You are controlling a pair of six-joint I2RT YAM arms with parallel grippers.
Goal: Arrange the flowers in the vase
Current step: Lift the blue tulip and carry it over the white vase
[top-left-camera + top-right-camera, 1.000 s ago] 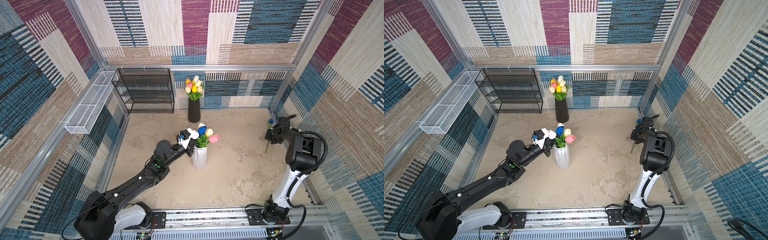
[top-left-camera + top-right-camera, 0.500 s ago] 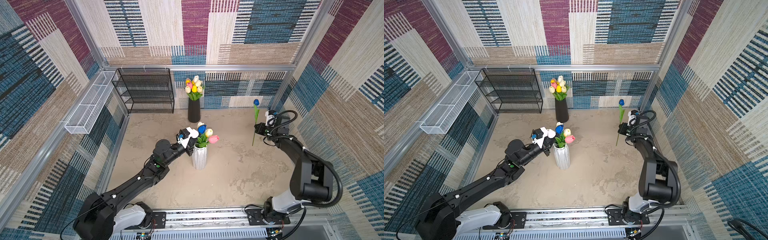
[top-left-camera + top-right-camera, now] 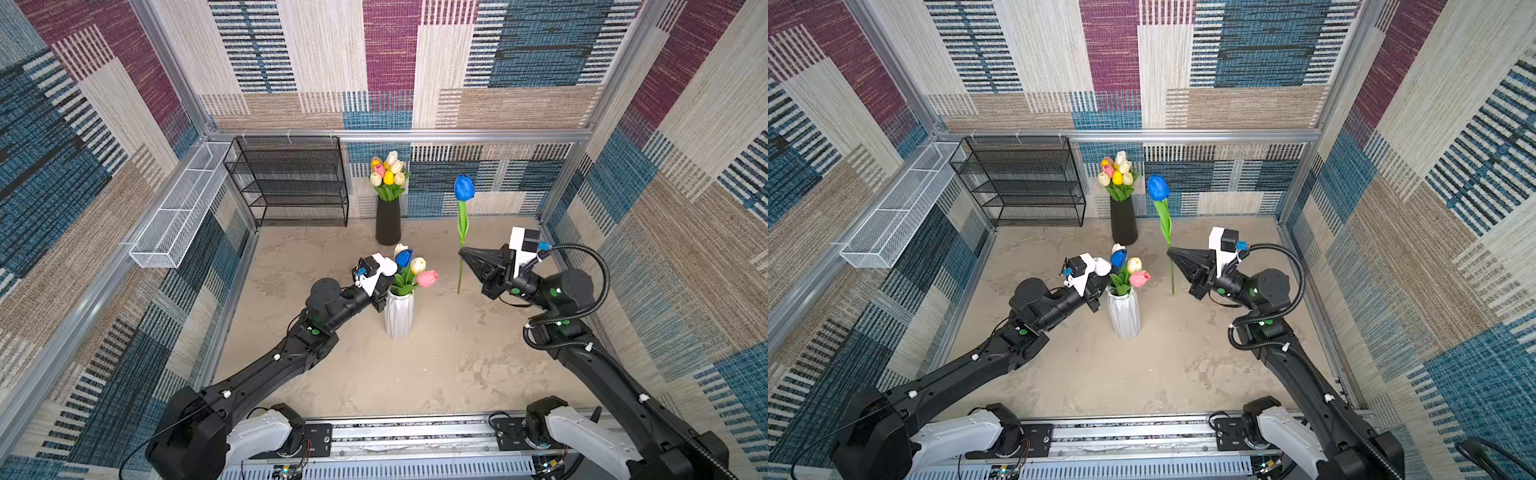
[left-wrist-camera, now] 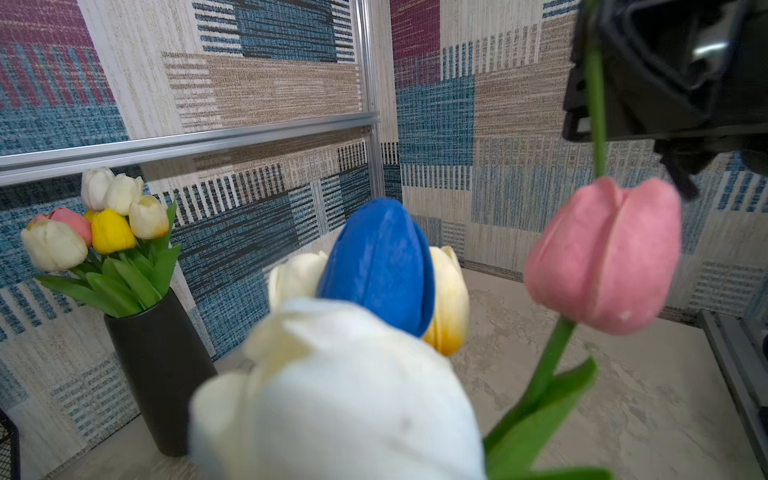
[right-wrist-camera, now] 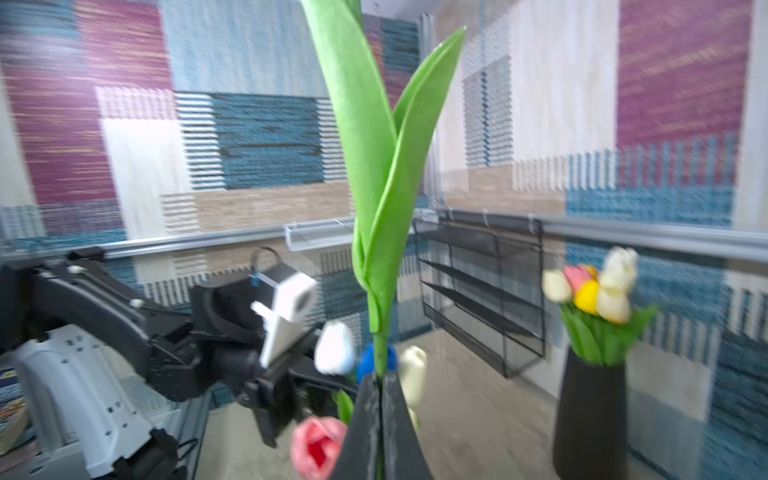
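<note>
my right gripper [image 3: 461,252] is clamped on the blue tulip [image 3: 464,188], thin smooth stem [image 3: 460,274] upright, just right of the ribbed white vase [image 3: 399,316]. I'd keep it vertical and thread the tip past the floppy leaves [image 3: 401,286]. my left gripper [image 3: 379,293] is pinched shut by the vase mouth, can't see on what

Blue tulip [image 3: 464,188], green stem [image 3: 460,272]; white ribbed vase [image 3: 398,316]; black vase [image 3: 387,224].

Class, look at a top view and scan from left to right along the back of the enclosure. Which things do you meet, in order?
White mesh basket → black wire shelf → black vase → blue tulip, held upright by the right end effector.
</note>
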